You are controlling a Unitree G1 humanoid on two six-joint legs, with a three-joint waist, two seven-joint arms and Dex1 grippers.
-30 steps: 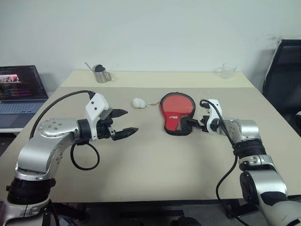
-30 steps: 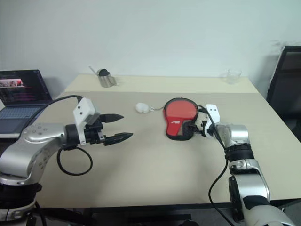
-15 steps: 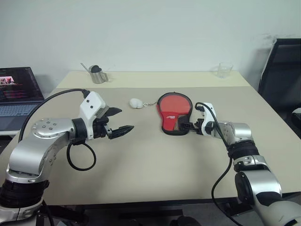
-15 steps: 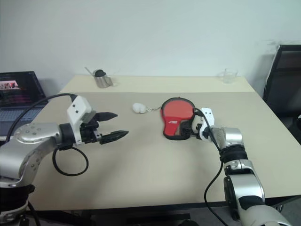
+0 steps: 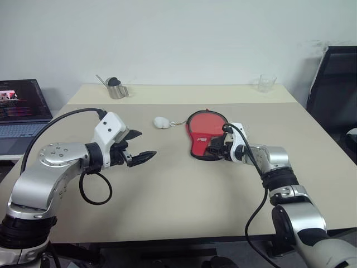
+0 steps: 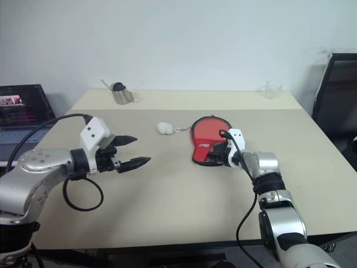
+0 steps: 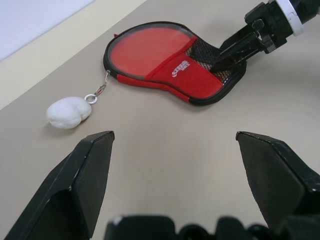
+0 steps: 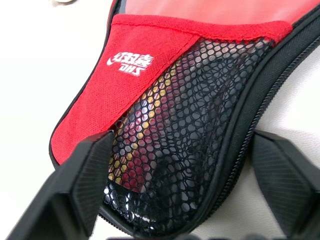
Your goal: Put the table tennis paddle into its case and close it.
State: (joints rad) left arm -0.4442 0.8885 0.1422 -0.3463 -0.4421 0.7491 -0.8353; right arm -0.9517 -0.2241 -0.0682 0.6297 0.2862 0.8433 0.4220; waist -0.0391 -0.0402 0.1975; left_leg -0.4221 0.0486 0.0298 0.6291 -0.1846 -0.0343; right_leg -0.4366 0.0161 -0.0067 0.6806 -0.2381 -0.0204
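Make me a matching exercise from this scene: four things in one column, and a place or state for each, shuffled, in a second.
Things:
1. case
2. pompom charm
3. left claw
4. metal cup

Places or states:
A. open, hovering over bare table, holding nothing
B. far table, near the wall
C. flat on the table, right claw at its narrow mesh end
D. white, chained to the case's round end

Pairs: 1-C, 2-D, 3-A, 4-B
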